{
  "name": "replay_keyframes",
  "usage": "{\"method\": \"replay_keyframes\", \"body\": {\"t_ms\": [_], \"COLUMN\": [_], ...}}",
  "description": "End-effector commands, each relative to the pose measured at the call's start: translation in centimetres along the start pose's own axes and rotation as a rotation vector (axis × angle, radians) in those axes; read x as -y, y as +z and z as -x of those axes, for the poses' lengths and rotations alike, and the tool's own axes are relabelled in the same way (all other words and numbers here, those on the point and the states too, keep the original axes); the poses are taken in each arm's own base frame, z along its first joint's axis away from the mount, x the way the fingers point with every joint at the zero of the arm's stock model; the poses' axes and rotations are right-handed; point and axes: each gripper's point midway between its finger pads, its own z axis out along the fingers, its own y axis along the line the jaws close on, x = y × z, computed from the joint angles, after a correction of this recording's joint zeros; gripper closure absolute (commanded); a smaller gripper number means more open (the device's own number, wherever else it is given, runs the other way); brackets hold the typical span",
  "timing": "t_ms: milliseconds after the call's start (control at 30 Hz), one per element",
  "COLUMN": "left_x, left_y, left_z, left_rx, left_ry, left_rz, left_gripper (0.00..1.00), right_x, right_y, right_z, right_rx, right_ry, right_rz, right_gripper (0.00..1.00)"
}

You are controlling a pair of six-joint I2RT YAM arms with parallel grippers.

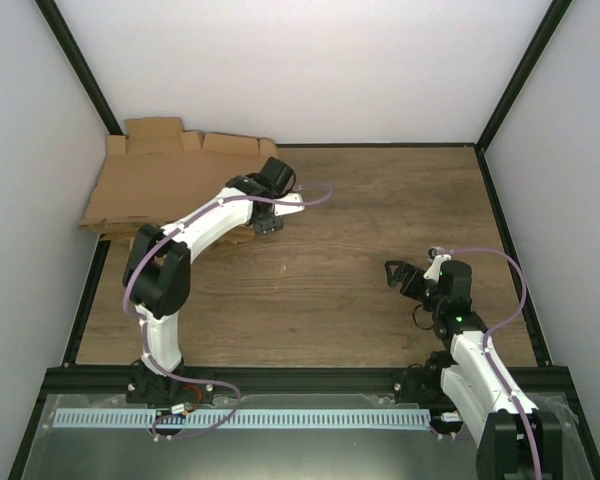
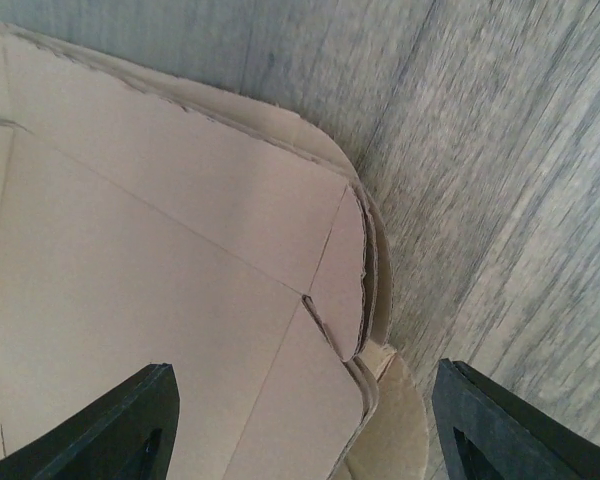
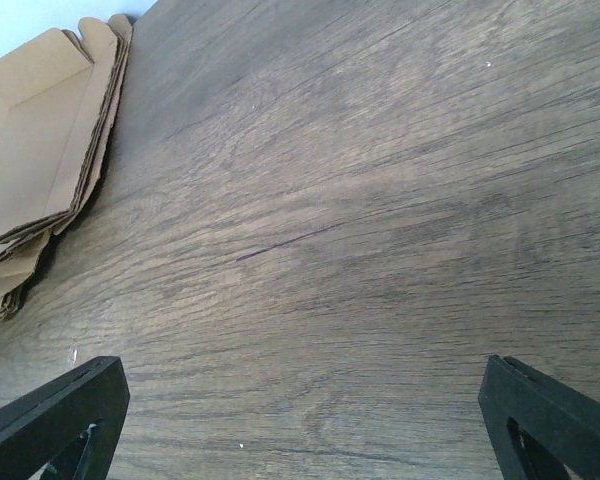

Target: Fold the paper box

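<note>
From above, the paper box (image 1: 155, 185) lies flat as the top sheet of a pile of blanks (image 1: 108, 228) in the counter's (image 1: 380, 220) far left corner. The left hand (image 1: 268, 224) hangs at the pile's near right corner; the right hand (image 1: 408, 272) is well apart over bare wood. Left wrist: fingers (image 2: 120, 430) spread, straddling the sheet's rounded corner, pinching nothing. Right wrist: fingers (image 3: 60, 410) spread wide above the counter, the pile at far left
</note>
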Motion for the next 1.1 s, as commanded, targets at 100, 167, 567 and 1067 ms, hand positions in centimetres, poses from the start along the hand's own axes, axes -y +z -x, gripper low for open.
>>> {"method": "replay_keyframes", "body": {"t_ms": [100, 167, 567, 1067], "left_x": [-1.1, -1.2, -1.8, -1.7], "left_y": [1.7, 1.9, 3.3, 4.4], "left_z": [-0.3, -0.1, -0.3, -0.7], "left_rx": [-0.065, -0.061, -0.101, -0.124], "left_ry": [0.05, 0.053, 0.074, 0.09], "left_rz": [0.054, 0.058, 0.094, 0.078], "left_gripper": [0.33, 0.33, 0.34, 0.33], "right_x": [-1.4, -1.4, -1.4, -1.3], "right_y": [-0.3, -0.4, -0.4, -0.4], "right_z": [1.8, 1.9, 1.9, 1.9], "right_rx": [0.042, 0.044, 0.046, 0.047], "right_ry": [-0.019, -0.02, -0.019, -0.019], "right_rz": [0.027, 0.027, 0.028, 0.024], "right_gripper": [0.0, 0.0, 0.0, 0.0]}}
